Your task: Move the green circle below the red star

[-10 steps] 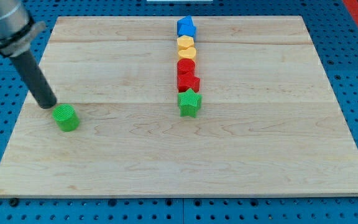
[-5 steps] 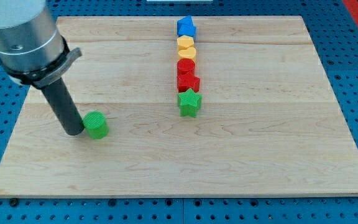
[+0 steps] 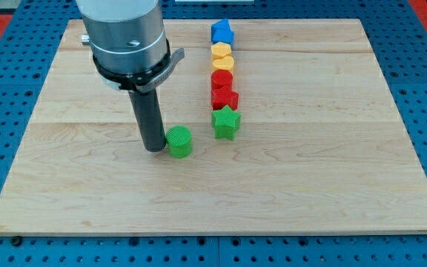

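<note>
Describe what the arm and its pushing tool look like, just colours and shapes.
The arm's end is a wide, silver-grey metal cylinder with a dark band and a small grey flange around its lower edge. From it hangs the tool, a straight, matt black round rod, much thinner than the cylinder, ending in my tip. No cables are visible.

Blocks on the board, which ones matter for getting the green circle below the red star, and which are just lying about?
For the job:
green circle
red star
my tip, against the circle's left side

Lying about:
green star
red block
two yellow blocks
two blue blocks
</note>
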Controlling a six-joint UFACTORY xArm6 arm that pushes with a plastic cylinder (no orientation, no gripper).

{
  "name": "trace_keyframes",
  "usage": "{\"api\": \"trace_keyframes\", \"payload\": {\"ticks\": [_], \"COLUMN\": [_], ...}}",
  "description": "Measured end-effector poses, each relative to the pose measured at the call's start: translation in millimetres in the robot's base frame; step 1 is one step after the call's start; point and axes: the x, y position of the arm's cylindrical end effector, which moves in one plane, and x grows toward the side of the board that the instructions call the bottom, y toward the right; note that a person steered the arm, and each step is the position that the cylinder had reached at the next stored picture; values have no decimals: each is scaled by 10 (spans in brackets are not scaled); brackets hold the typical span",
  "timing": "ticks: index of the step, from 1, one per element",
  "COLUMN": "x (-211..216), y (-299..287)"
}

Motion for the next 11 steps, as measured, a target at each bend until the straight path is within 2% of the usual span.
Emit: {"api": "trace_keyframes", "payload": {"ticks": [2, 4, 6, 11], "x": [-38, 40, 278, 229], "y": [94, 427, 441, 684]}}
